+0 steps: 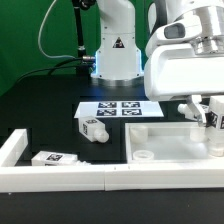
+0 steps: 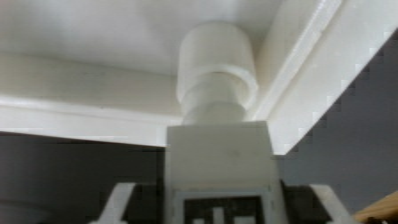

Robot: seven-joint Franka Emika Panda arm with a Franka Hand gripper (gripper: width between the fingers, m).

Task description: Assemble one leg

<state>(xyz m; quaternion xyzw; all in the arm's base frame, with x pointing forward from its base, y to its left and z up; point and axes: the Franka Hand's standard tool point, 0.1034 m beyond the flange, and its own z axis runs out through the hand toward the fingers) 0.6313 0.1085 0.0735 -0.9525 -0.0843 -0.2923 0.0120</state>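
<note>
The gripper (image 1: 205, 114) pinches a smooth white leg (image 2: 221, 130). The square-section body sits between the fingers, and the stepped cylindrical tip projects beyond them, over the flat white tabletop (image 1: 172, 141).

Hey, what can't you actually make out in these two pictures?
1. Wrist view: whether the leg touches the tabletop with its tip; the picture is blurred and the leg hides its own end.
2. Exterior view: the whole of the gripper; the right edge of the picture cuts it off.
3. Exterior view: the tags on the two loose legs; too small to read.
</note>
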